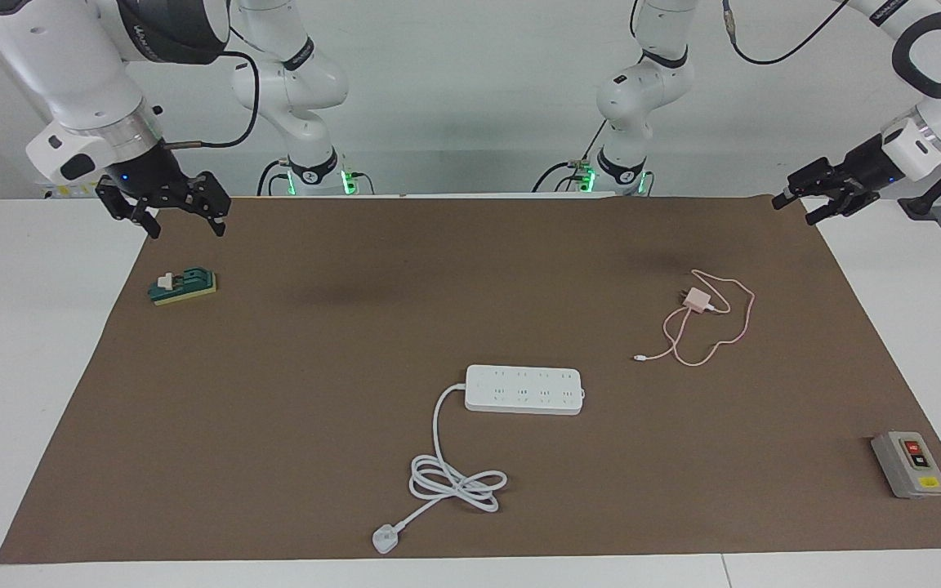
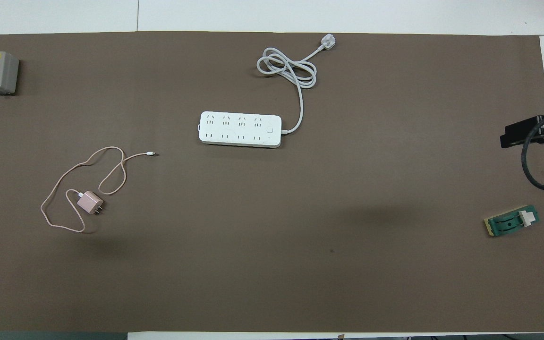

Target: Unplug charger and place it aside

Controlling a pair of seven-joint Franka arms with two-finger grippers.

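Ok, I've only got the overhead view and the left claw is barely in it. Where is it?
Observer: The left claw hangs in the air by the middle of the mat's left edge, apart from the charger.
Operator: Holding anything?
Observer: No, open and empty.
Operator: And the right claw?
Observer: The right claw hovers open, raised clear of the green switch block.

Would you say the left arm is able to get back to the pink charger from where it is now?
Probably yes: the left end effector is open and empty by the middle of the mat's left edge, and nothing stands between it and the charger, which lies free on the mat.
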